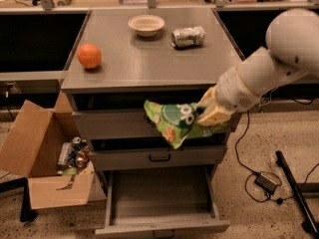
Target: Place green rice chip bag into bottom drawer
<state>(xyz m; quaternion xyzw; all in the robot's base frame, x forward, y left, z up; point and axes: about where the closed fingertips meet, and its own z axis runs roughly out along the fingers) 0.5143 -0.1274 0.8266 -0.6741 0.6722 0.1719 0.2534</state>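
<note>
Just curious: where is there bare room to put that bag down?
The open bottom drawer is bare between its walls. The cabinet top is free between orange and can, in front of the bowl. The gripper holds the green rice chip bag before the upper drawers. The cardboard box is crowded.

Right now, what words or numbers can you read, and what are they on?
"OP": big white letters, as far as they show, on the green rice chip bag; the rest is lost in wrinkles.
Drink can: print too blurred to read.
Cardboard box: no text shows.
The gripper, jaws shut on the bag, hangs in front of the top drawer.
</note>
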